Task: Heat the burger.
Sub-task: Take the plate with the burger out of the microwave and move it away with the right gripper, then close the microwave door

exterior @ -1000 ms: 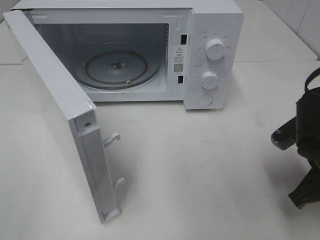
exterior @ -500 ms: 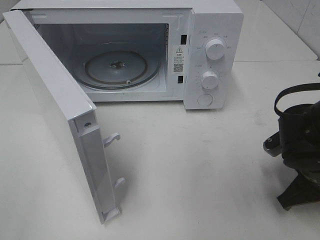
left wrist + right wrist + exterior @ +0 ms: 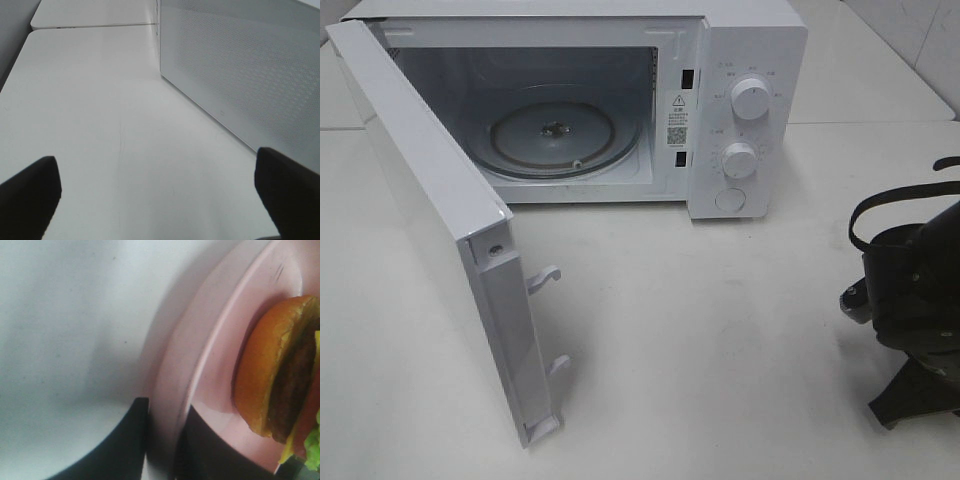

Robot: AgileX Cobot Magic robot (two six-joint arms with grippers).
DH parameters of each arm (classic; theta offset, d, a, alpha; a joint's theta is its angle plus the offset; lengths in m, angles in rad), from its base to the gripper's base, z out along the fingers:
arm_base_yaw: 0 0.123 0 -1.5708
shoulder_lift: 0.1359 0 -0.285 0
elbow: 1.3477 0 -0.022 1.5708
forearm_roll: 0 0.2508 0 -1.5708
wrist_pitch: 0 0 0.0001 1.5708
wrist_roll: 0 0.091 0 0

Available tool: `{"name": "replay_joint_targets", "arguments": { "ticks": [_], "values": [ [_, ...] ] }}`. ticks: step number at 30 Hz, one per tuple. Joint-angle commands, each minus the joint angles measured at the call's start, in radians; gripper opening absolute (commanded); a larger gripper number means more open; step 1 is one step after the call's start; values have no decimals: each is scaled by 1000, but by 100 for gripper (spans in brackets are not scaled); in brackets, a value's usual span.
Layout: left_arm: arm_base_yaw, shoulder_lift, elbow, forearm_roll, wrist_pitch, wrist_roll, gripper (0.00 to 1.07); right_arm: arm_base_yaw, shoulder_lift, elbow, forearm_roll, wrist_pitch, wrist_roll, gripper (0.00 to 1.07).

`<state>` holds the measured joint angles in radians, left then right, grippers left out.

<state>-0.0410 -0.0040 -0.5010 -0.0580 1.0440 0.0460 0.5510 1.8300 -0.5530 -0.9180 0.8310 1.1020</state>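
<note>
This place looks like a robot test bench arranged as a small kitchen corner, not a real home kitchen. A white microwave (image 3: 570, 100) with two round knobs (image 3: 750, 97) stands in the upper part of the exterior high frame, its door (image 3: 440, 240) open toward the lower left and a glass turntable (image 3: 555, 140) inside. It stands on a plain white table (image 3: 720, 350) made of joined panels, with pale wall tiles in the upper right corner. A black robot arm (image 3: 915, 300) enters at the right edge. A pink plate (image 3: 210, 370) with a burger (image 3: 280, 370) shows in the right wrist view.
</note>
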Motion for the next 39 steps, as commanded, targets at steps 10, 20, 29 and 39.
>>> {"name": "replay_joint_targets", "arguments": {
  "ticks": [10, 20, 29, 39],
  "values": [
    [2, -21, 4, 2, -6, -8, 104, -2, -159, -17, 125, 31, -189, 55],
    [2, -21, 4, 2, -6, -8, 104, -2, -424, -104, 422, 31, -592, 67],
    [2, -21, 4, 2, -6, -8, 104, -2, -645, -162, 643, 38, -845, 72],
    [2, -21, 4, 2, -6, -8, 104, -2, -877, -162, 802, 49, -940, 76]
  ]
}}
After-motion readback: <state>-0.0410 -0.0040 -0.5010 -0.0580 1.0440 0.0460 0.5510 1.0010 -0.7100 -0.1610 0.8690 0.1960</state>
